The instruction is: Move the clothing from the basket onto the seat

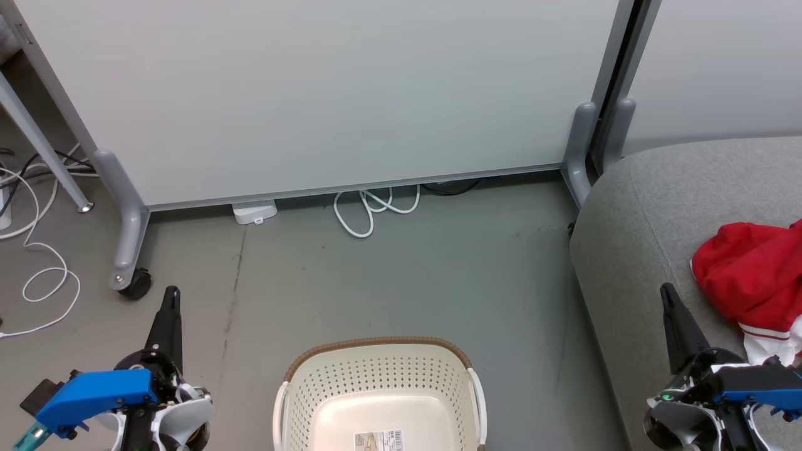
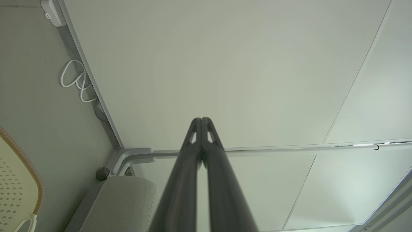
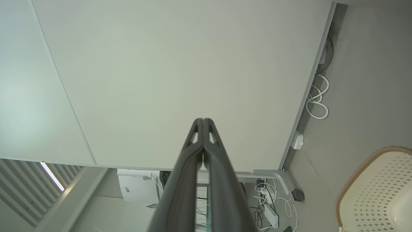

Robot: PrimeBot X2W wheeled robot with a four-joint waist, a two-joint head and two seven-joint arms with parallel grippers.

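Observation:
The cream perforated basket point(image 1: 382, 401) with a brown rim stands on the floor at the bottom centre, holding no fabric, just a label on its bottom. Red clothing point(image 1: 755, 275) with white striped trim lies on the grey seat point(image 1: 639, 213) at the right. My left gripper point(image 1: 170, 294) is shut at the lower left, left of the basket, fingers pointing up. My right gripper point(image 1: 668, 292) is shut at the lower right, over the seat's front part, just left of the clothing. Both wrist views show fingers pressed together, left gripper point(image 2: 201, 120), right gripper point(image 3: 203, 120), holding nothing.
A white wheeled partition panel point(image 1: 313, 94) stands behind the basket, with grey feet and a caster point(image 1: 135, 285) at the left. White cables point(image 1: 369, 210) and a power strip point(image 1: 254, 212) lie under the panel. More cables point(image 1: 37, 275) trail at the far left.

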